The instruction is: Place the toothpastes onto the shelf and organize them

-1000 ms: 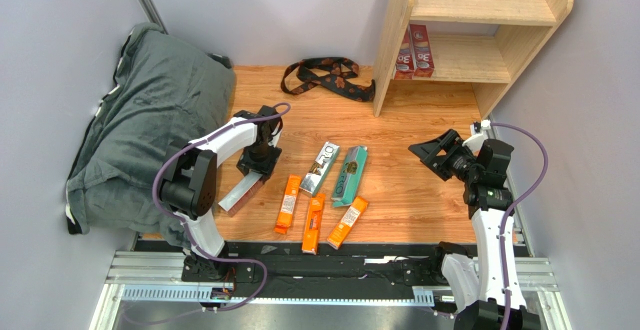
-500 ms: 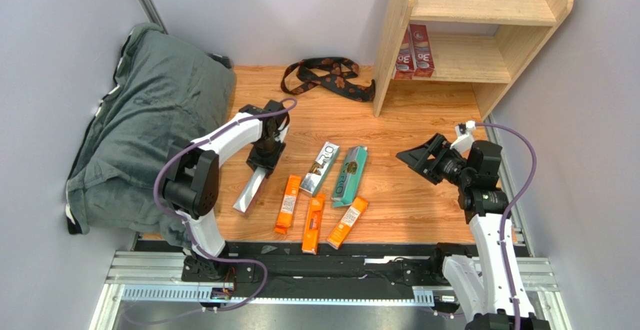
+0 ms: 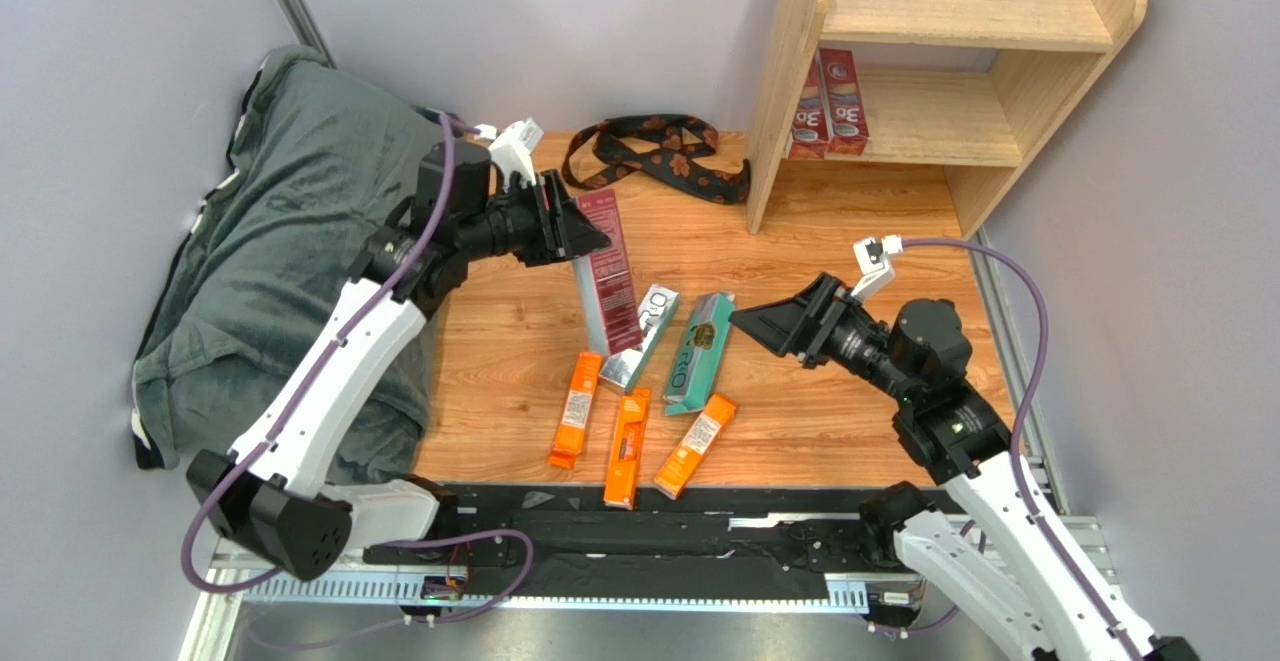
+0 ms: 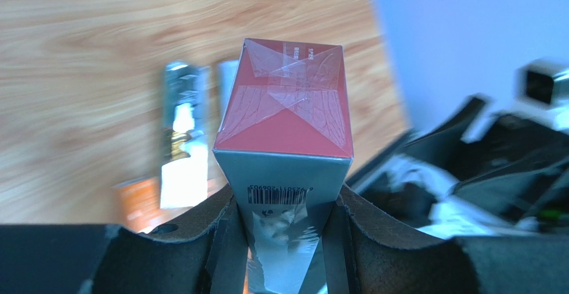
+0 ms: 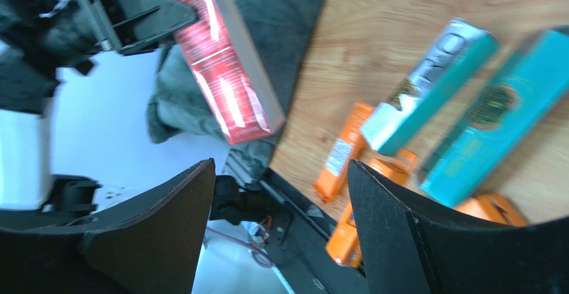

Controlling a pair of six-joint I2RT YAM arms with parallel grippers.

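Two dark red toothpaste boxes [image 3: 830, 103] sit side by side at the left end of the lower tier of the wooden shelf [image 3: 781, 76]. A third dark red box [image 3: 604, 279] is off the table [image 3: 842, 256], clamped at one end between the closed fingers of the left gripper [image 3: 579, 234]. It hangs tilted, its free end high over the silver-white box [image 3: 639, 339]. The teal box [image 3: 700, 351] lies just beside the silver-white one, and three orange boxes [image 3: 627, 447] lie nearer the arm bases. The right gripper [image 5: 280, 167] hovers above the table's right half with its jaws wide apart and nothing between them, pointing toward the boxes. A patterned strap [image 3: 654, 151] lies near the shelf's foot, and a dark grey cloth bundle [image 3: 286, 241] fills the left side.
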